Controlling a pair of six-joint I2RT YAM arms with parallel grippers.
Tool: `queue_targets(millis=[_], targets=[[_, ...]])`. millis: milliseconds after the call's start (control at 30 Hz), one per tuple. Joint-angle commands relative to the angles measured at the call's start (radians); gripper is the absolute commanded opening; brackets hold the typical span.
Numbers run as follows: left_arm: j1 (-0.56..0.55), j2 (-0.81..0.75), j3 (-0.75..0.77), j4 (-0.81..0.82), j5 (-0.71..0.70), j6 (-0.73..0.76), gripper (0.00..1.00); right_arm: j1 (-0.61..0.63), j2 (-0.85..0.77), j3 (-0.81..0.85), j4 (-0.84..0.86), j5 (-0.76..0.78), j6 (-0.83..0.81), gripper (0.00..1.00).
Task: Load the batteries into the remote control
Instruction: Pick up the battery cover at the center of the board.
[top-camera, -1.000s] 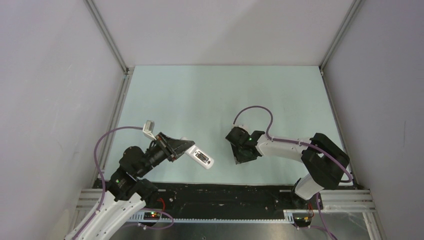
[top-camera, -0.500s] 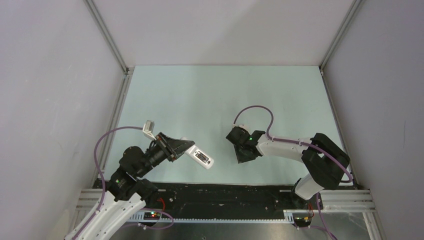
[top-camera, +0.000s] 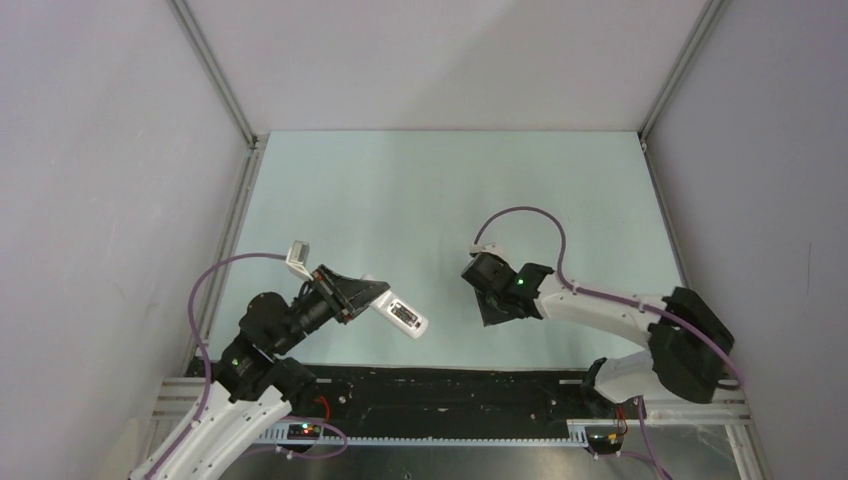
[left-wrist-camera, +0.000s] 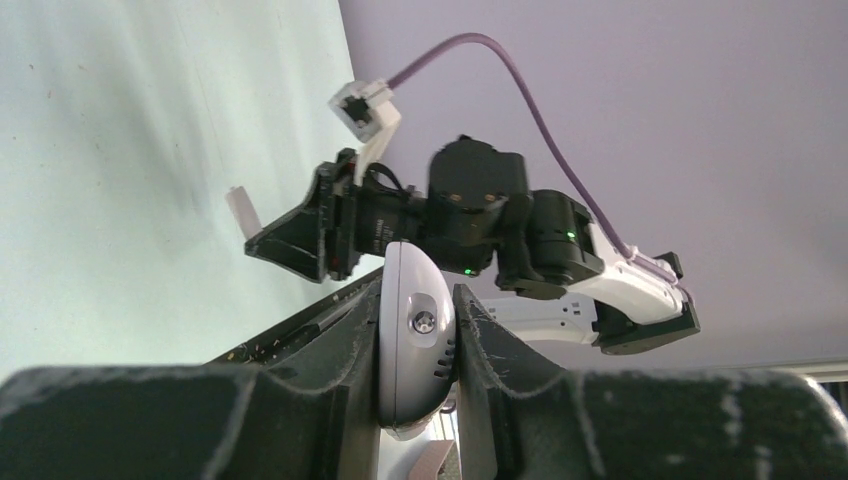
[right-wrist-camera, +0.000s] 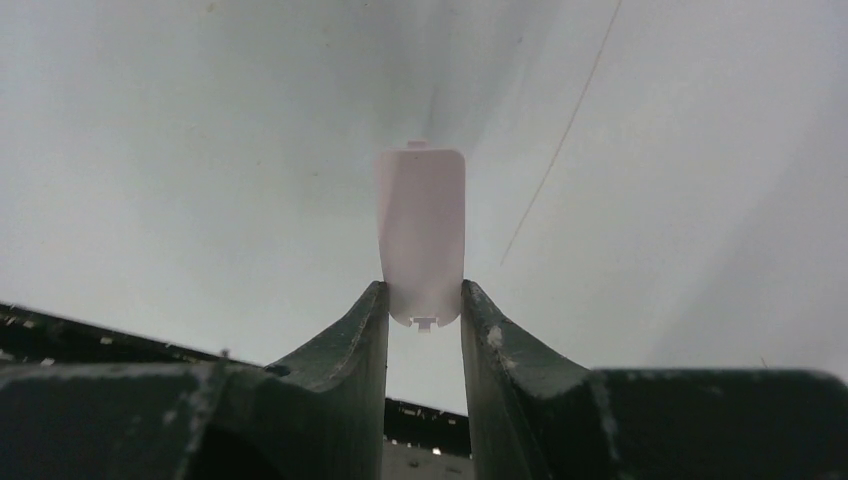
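The remote control (top-camera: 400, 316), a small white handset, is held clear of the table with my left gripper (top-camera: 368, 295) shut on one end. In the left wrist view its rounded end (left-wrist-camera: 415, 340) is pinched between both pads. My right gripper (top-camera: 497, 312) is low over the table to the right of the remote. In the right wrist view, that gripper (right-wrist-camera: 424, 294) is shut on the near end of a plain white flat cover piece (right-wrist-camera: 421, 230). The cover (left-wrist-camera: 241, 209) also shows in the left wrist view at the tip of the right gripper. The batteries are in the remote's open compartment.
The pale green table top (top-camera: 430, 200) is boxed in by grey walls with metal corner posts (top-camera: 215, 75). A black strip (top-camera: 450, 385) runs along the near edge by the arm bases. Purple cables (top-camera: 525, 218) loop over both wrists.
The right jaws have closed in on the cover piece. The right arm's elbow has swung out to the right and its wrist has shifted slightly right. The left arm and remote have not moved.
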Motion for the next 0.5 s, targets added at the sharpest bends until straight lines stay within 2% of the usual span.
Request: queue_targets(millis=[0, 267, 467], targets=[[0.001, 0.014, -0.005, 0.034, -0.017, 0.001, 0.01, 0.017, -0.111, 0.019, -0.090, 0.041, -0.005, 0.28], [0.001, 0.066, 0.015, 0.035, -0.037, 0.021, 0.02, 0.047, -0.277, 0.125, -0.265, 0.049, -0.025, 0.26], [0.001, 0.134, 0.057, 0.038, -0.046, 0.058, 0.03, 0.079, -0.294, 0.266, -0.374, 0.055, -0.042, 0.26]])
